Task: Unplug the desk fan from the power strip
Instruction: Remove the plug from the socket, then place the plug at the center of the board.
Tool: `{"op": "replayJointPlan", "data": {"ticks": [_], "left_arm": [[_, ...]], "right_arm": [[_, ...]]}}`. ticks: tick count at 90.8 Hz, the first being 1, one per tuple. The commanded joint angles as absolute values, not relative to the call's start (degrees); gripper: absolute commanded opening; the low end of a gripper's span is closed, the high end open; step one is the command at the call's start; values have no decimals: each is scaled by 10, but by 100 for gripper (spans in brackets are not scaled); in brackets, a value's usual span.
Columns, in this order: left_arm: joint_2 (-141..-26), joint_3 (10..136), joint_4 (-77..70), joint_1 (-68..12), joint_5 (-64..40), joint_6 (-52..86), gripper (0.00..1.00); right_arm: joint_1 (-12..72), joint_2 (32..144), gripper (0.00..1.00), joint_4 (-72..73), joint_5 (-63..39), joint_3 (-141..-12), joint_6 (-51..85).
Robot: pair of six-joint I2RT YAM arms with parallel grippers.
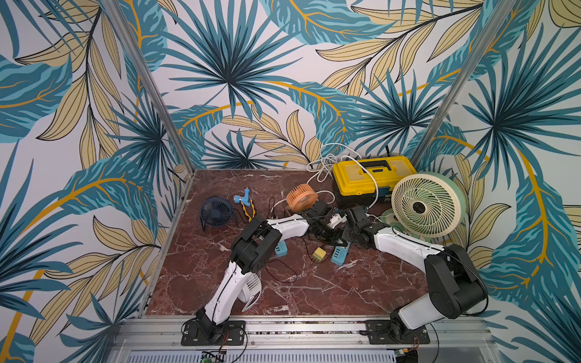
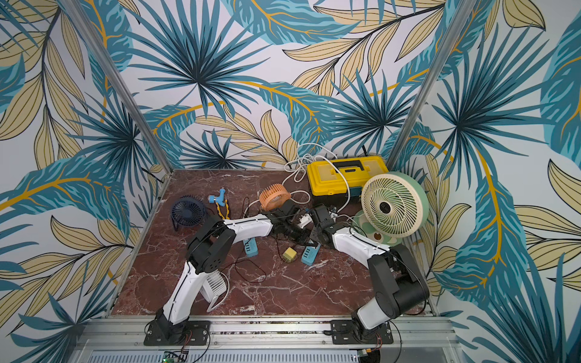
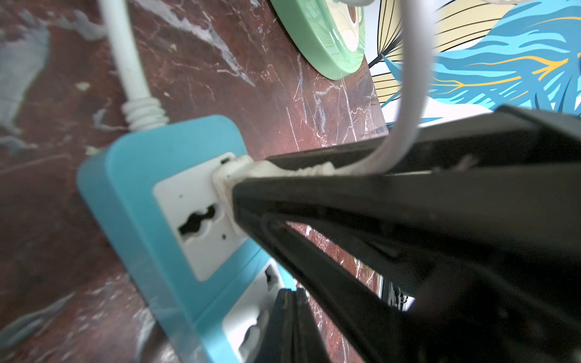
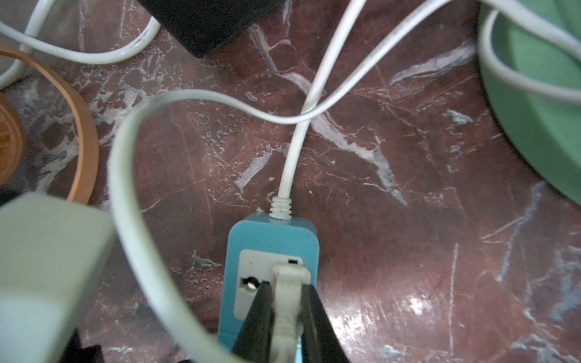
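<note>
White plug (image 3: 224, 185) in blue power strip (image 3: 132, 188), gripped by right tool; left tool closed.

You look down from above. Walls (image 1: 226, 72) on three sides of you carry print of big teal, blue and tan palm leaves on pale ground. Two bare aluminium posts (image 1: 148, 81) mark back corners. Underfoot: dark red marble-patterned tabletop (image 1: 330, 292), white veins. Aluminium rail (image 1: 301, 325) runs along near edge. Light even, soft; white glare patch (image 4: 412, 306) on marble.
</note>
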State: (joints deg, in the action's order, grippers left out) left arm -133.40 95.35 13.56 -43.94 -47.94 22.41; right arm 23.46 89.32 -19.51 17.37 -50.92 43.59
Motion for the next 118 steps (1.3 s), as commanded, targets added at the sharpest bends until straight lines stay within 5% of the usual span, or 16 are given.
{"op": "replayJointPlan", "data": {"ticks": [1,81,118], "left_arm": [[-1397,942,231,-444,-346,203,7],[-1389,951,240,-442,-342,208,8],[-1220,904,132,-424,-357,213,20]], "right_arm": [[275,896,12,-258,218,-549,438],[246,824,12,-279,155,-572,365],[216,873,13,-235,25,-588,348]]}}
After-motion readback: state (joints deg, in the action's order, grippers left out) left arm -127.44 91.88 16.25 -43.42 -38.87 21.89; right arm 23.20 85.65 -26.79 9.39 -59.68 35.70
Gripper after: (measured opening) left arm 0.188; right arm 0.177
